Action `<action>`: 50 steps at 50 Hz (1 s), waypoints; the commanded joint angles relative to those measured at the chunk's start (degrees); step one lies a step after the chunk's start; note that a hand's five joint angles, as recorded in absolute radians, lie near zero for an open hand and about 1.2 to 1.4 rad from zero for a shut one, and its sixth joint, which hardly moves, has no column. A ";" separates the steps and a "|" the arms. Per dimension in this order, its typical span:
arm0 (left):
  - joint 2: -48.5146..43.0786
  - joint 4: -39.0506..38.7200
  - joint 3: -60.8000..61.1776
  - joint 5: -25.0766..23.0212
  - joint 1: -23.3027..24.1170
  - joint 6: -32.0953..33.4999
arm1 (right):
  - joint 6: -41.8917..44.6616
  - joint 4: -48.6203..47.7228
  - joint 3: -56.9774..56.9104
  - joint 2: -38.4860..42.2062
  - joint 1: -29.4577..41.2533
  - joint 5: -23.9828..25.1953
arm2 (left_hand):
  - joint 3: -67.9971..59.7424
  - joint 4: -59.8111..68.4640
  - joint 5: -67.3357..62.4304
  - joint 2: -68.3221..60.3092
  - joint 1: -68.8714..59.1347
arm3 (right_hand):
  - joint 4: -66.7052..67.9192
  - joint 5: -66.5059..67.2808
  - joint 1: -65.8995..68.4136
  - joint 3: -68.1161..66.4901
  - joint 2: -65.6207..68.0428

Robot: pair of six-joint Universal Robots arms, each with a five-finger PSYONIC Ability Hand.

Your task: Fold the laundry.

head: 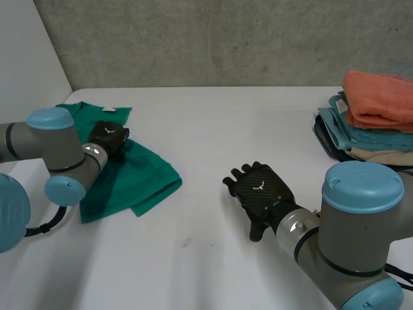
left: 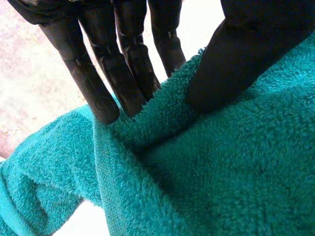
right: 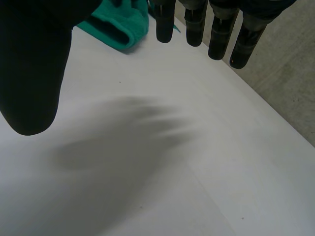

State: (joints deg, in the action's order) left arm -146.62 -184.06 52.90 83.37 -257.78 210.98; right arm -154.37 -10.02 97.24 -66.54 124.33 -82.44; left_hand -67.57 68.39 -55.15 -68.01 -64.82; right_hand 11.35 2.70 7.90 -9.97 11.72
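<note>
So the rumpled green terry-cloth towel (head: 132,174) lies on the robot's left side of the white table (head: 213,123), bunched up rather than flat. A small white tag (head: 110,109) shows on its far edge. The left hand (head: 108,137) sits on the towel's far part, a bit in from the tag.

The left wrist view shows the grip well. The fingers (left: 93,91) are pretty much straight and packed side by side, and the thumb (left: 221,69) is opposite them. A raised ridge of the fluffy cloth is squeezed between the two, so it's a proper pinch on a fold of the towel. The rest of the cloth slumps away below the fingertips in loose folds.

The right hand (head: 259,186) is well apart from the towel, out over the bare middle of the table, palm down. In its own wrist view the fingers (right: 219,34) hang relaxed and a little spread, with the thumb (right: 29,64) off to one side. It holds nothing and hovers above the surface. A rolled edge of the green towel shows just past its fingertips.

Over at the table's right edge there's a stack of folded towels (head: 361,139). It has an orange towel (head: 381,97) on top, light-blue ones (head: 335,123) under it and a beige one (head: 381,156) lower down.
</note>
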 commanded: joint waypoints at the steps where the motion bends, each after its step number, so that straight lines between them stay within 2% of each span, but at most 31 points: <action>1: 0.37 1.33 1.67 0.21 4.74 -0.39 | 0.04 0.00 -0.47 -0.08 -0.66 -0.09 | -12.43 11.61 -14.85 -11.99 -15.18 | -1.35 -2.70 2.10 -0.03 -1.72; 3: 1.33 2.38 3.16 0.30 6.67 -0.74 | 0.04 0.00 -0.82 -0.34 -1.71 -0.44 | -12.43 11.61 -14.85 -11.99 -15.18 | -1.35 -2.70 2.10 -0.03 -1.72; 6: 7.64 4.32 7.38 2.40 10.80 -3.63 | -0.05 0.00 -1.69 -0.52 -3.56 -0.79 | -12.43 11.61 -14.85 -11.99 -15.18 | -1.35 -2.70 2.10 -0.03 -1.72; 8: 11.61 4.50 10.11 4.42 13.61 -7.85 | -0.31 0.61 -3.19 -0.69 -6.89 -1.14 | -12.43 11.61 -14.85 -11.99 -15.18 | -1.35 -2.70 2.10 -0.03 -1.72; 9: 14.84 4.67 12.38 5.82 16.84 -12.82 | -0.31 0.62 -3.54 -0.87 -7.78 -1.23 | -12.43 11.61 -14.85 -11.99 -15.18 | -1.35 -2.70 2.10 -0.03 -1.72; 13: 22.49 5.20 16.78 6.72 24.84 -24.61 | -0.93 0.71 -4.95 -3.85 -13.48 -1.49 | -12.43 11.61 -14.85 -11.99 -15.18 | -1.35 -2.70 2.10 -0.03 -1.72; 18: 26.47 5.11 21.18 6.45 33.90 -32.37 | -1.02 0.71 -6.27 -5.79 -17.36 -2.72 | -12.43 11.61 -14.85 -11.99 -15.18 | -1.35 -2.70 2.10 -0.03 -1.72; 19: 26.56 5.11 21.62 6.36 35.14 -32.82 | -1.02 0.71 -6.44 -5.79 -17.54 -2.90 | -10.29 9.47 -12.71 -9.85 -13.04 | -1.35 -2.70 2.10 -0.03 -1.72; 21: 26.56 4.76 22.07 6.45 37.26 -32.82 | -1.02 0.79 -6.71 -5.79 -17.89 -3.07 | 14.02 -14.84 11.60 14.46 11.27 | -1.35 -2.70 2.10 -0.03 -1.72; 22: 26.56 4.76 22.07 6.54 37.35 -32.74 | -1.02 0.79 -6.80 -5.79 -17.98 -3.07 | 22.28 -23.11 19.86 22.73 19.53 | -1.35 -2.70 2.10 -0.03 -1.72; 23: 26.64 4.85 21.89 6.71 37.35 -32.74 | -1.02 0.79 -6.71 -5.79 -17.98 -3.07 | 36.02 -36.84 33.60 36.46 33.27 | -1.35 -2.70 2.10 -0.03 -1.72; 27: 27.08 4.94 21.36 7.07 34.90 -32.39 | -0.93 1.06 -6.62 -5.79 -17.72 -2.99 | 45.57 -46.39 43.15 46.01 42.82 | -1.35 -2.70 2.10 -0.03 -1.72; 31: 29.10 5.02 21.45 6.89 28.75 -30.02 | -0.84 2.90 -6.71 -5.79 -17.72 -2.64 | 52.97 -53.79 50.55 53.41 50.21 | -1.35 -2.70 2.10 -0.03 -1.72; 33: 30.07 4.85 21.54 6.80 26.29 -27.83 | -0.84 5.08 -6.88 -5.79 -17.72 -2.55 | 54.32 -55.15 51.90 54.77 51.57 | -1.35 -2.70 2.10 -0.03 -1.72; 38: 30.87 4.76 21.36 6.19 16.64 -19.31 | -1.80 11.33 -7.15 -5.79 -15.70 -2.28 | 53.82 -54.65 51.40 54.27 51.07 | -1.35 -2.70 2.10 -0.03 -1.72; 41: 30.16 5.02 21.54 6.19 13.46 -14.65 | -4.86 14.93 -7.24 -5.70 -12.02 -2.11 | 53.32 -54.14 50.90 53.76 50.57 | -1.35 -2.70 2.10 -0.03 -1.72; 48: 24.46 5.11 21.36 6.10 11.69 -10.77 | -13.31 17.49 -7.15 -5.70 -5.60 -1.76 | 51.80 -52.63 49.38 52.25 49.05 | -1.35 -2.70 2.10 -0.03 -1.72; 50: 22.34 4.94 21.19 6.19 11.78 -10.24 | -16.91 17.93 -7.15 -5.44 -1.91 -0.62 | 50.97 -51.79 48.55 51.41 48.22 | -1.35 -2.70 2.10 -0.03 -1.72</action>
State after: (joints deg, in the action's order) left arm -119.18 -179.00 74.36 89.48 -245.83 198.88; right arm -163.87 6.57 89.99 -72.24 115.87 -84.42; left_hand -14.32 14.04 -3.66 -13.99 -14.67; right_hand 11.35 2.71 7.90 -9.97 11.72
